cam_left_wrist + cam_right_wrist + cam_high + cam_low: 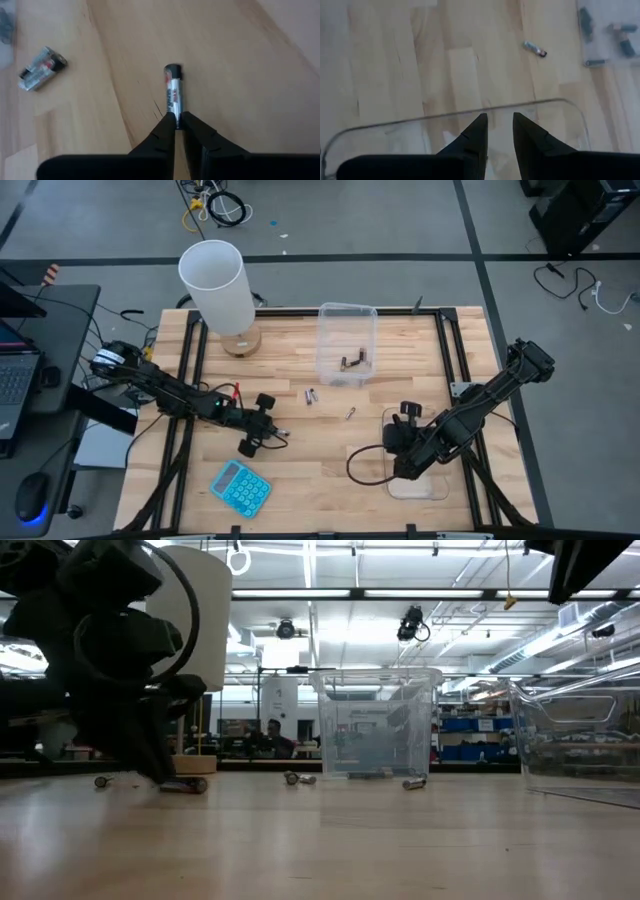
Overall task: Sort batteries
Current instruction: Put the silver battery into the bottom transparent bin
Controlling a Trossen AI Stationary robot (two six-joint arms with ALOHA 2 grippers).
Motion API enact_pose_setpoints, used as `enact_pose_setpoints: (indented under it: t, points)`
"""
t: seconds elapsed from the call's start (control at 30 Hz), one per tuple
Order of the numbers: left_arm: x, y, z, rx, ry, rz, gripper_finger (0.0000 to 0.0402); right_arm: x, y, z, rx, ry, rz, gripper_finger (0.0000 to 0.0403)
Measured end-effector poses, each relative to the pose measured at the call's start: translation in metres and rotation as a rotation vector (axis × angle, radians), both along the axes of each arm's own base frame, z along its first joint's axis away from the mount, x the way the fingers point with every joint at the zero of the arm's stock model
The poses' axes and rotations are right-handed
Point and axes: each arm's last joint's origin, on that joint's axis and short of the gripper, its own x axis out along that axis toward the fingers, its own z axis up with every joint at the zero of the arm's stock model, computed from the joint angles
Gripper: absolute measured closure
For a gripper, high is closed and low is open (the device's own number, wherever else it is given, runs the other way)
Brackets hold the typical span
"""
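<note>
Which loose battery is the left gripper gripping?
The silver battery pinched by the left gripper, near the calculator; the pair and the single lie untouched farther off.

Left arm stretched from the left edge toward the middle, low over the surface. Left end effector (pixel 283 433) down at the wood, fingers (pixel 165 127) pinched nearly together on the end of one battery (pixel 173 91). Right arm bent in from the right edge, elbow raised. Right end effector (pixel 499 131) held above the surface, fingers (pixel 476 131) slightly parted, gripping nothing.
</note>
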Motion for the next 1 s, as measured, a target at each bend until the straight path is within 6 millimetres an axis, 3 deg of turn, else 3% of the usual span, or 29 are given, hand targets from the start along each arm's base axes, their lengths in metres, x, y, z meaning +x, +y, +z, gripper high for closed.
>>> enact_pose_setpoints:
  t: [0.17, 0.47, 0.87, 1.0]
  points:
    - [0.0021, -0.0005, 0.0019, -0.003, -0.032, 0.011, 0.0399, 0.0017, 0.0054, 0.0017, -0.017, -0.063, 0.027, 0.0325]
    - [0.0041, -0.0013, 0.0037, -0.05, -0.057, 0.043, 0.0393, 0.0011, 0.0067, 0.0019, -0.027, -0.074, 0.03, 0.0325]
    - [0.0062, -0.0024, 0.0059, -0.06, -0.086, 0.021, 0.0277, 0.0011, 0.0066, 0.002, -0.029, -0.077, 0.027, 0.0325]
    - [0.0066, -0.0013, 0.006, -0.05, -0.088, 0.019, 0.026, 0.0012, 0.0066, 0.002, -0.029, -0.078, 0.027, 0.0325]
